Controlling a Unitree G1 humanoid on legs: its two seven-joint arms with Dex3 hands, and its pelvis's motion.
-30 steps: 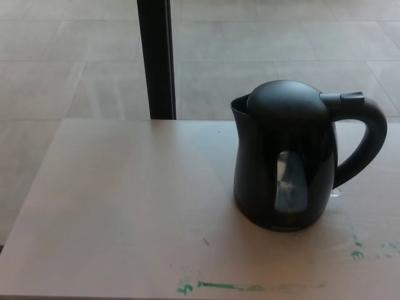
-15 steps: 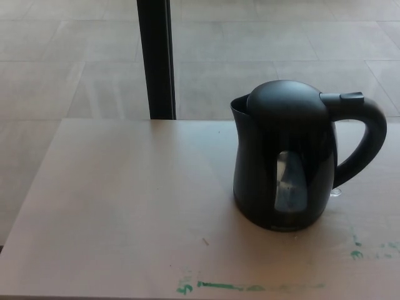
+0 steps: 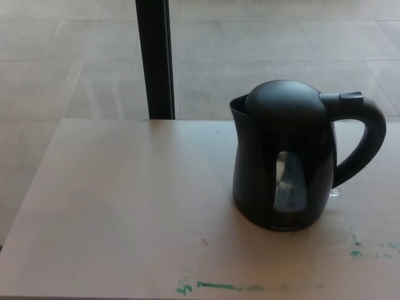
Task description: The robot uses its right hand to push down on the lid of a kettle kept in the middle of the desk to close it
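my hands are out of sight; black kettle (image 3: 284, 156), lid (image 3: 286, 100) down, stands on the pale desk (image 3: 125, 206), tiled floor (image 3: 262, 50) behind.

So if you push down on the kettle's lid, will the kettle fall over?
Probably not. The kettle stands upright on a wide flat base on the table, so a straight push on the lid should press it down. A sideways shove might slide it, since the tabletop looks smooth.

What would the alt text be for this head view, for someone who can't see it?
A black kettle stands upright on a pale desk, right of centre, lid down, handle to the right and spout to the left. Green marks streak the desk's near edge, a dark post rises behind it, and no robot hand shows.
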